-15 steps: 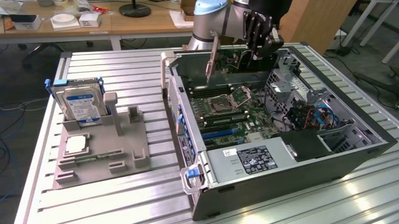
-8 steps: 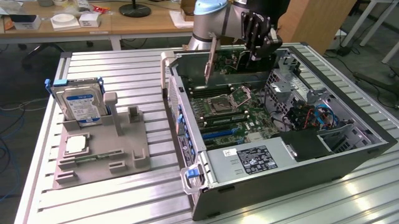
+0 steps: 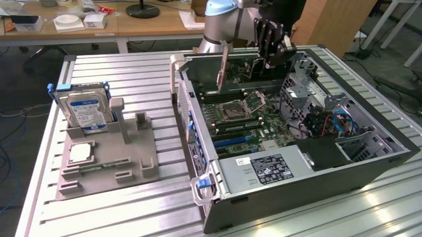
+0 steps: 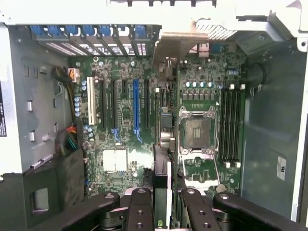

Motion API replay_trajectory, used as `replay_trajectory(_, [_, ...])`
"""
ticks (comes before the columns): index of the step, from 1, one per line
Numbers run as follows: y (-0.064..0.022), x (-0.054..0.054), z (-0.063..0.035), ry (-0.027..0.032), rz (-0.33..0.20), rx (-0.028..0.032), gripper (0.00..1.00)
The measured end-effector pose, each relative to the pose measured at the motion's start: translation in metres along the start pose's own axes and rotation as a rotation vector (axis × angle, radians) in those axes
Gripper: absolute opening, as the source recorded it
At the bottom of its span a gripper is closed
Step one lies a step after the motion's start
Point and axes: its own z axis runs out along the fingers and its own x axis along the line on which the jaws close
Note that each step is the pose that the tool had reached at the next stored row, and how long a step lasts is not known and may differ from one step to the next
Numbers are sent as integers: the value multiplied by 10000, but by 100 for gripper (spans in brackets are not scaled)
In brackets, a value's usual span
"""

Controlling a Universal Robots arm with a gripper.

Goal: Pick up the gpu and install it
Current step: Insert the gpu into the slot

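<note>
Nearest the wrist camera, the gripper's (image 4: 163,193) black fingers (image 4: 139,208) are clamped from both sides on the gpu (image 4: 161,180). The card is seen edge-on and hangs over the motherboard (image 4: 120,125), between the row of expansion slots with the blue slot (image 4: 135,103) and the open CPU socket (image 4: 197,132). Whether its far edge touches the board cannot be told. In the exterior view, the ribbed metal table (image 3: 132,64) fills the frame. At nine o'clock a grey fixture (image 3: 142,148) holds a hard drive (image 3: 84,111) with a blue-white label, standing upright in its slot. Just below the drive, toward eight o'clock, a square silver chip (image 3: 79,153) lies flat in a recess, and a thin narrow stick (image 3: 99,167) rests in a groove beside it. At the centre, the open computer case (image 3: 297,195) lies on its side. Its grey power supply (image 3: 264,168) sits at six o'clock, with the green board beyond it. At twelve o'clock the robot arm (image 3: 221,15) reaches down into the far end of the case, carrying the card upright above the board. At three o'clock, inside the case, blue cables (image 3: 339,121) curl beside the metal drive cage (image 3: 303,91). A wooden desk (image 3: 151,24) stands behind the table at eleven o'clock.
</note>
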Motion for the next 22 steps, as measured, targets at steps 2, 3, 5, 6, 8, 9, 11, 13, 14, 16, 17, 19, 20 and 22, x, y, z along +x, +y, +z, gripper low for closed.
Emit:
replay_trajectory(2, [5, 0, 18, -3, -1, 101, 27])
replay_trajectory(3, [10, 1, 32, -5, 0, 109, 27])
replay_trajectory(5, [25, 2, 67, -3, -1, 109, 27])
replay_trajectory(6, [32, 2, 84, -2, -2, 109, 27])
replay_trajectory(8, [46, 3, 108, -1, -2, 111, 27])
replay_trajectory(9, [53, 3, 117, -1, 1, 115, 27])
replay_trajectory(11, [61, 4, 132, 3, 50, 124, 27])
replay_trajectory(13, [72, 4, 145, 9, 147, 128, 27])
replay_trajectory(14, [78, 4, 150, 11, 164, 129, 27])
replay_trajectory(16, [98, 7, 155, 12, 177, 129, 27])
replay_trajectory(17, [111, 8, 158, 11, 179, 129, 27])
replay_trajectory(19, [126, 12, 163, 12, 180, 129, 27])
replay_trajectory(20, [129, 14, 167, 13, 179, 129, 27])
replay_trajectory(22, [131, 28, 173, 12, 178, 128, 27])
